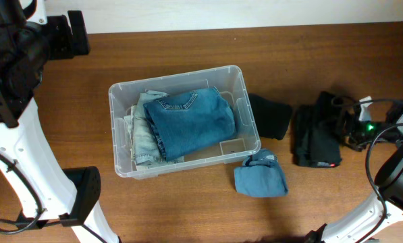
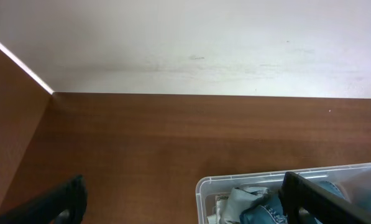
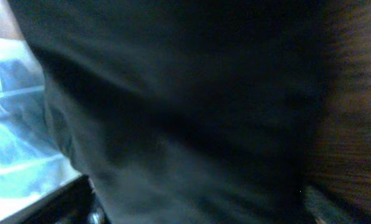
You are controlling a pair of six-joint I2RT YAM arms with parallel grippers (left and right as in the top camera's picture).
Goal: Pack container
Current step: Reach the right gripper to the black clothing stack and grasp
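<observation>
— Clear plastic, entry one: the container [image 1: 117, 145], mid-table in the overhead view. Contents you have in it: folded blue jeans [image 1: 191, 121] on top, paler denim [image 1: 142, 138] beneath, towards the left wall.
— Entry two, unpacked stock for your count: a black garment [image 1: 272, 116] just beside the right wall, a small blue denim piece [image 1: 260, 177] at the near right corner, and a black bundle [image 1: 314, 138] further right.
— Tools. Your left gripper [image 2: 182, 186]: fingers spread, nothing between them, up at the far left of the table, off the container. Your right gripper [image 1: 353, 125]: at the black bundle. Its wrist view is mostly dark, blurred cloth, so I cannot tell whether it has clenched on anything.
— Step in hand, by my reading: you are taking up that bundle, with packing roughly half done.
— Next move calls for a firm hold across the whole fold, a lift high enough to clear the rim, then a set-down onto the jeans. Loose cloth may trail and catch the wall.
</observation>
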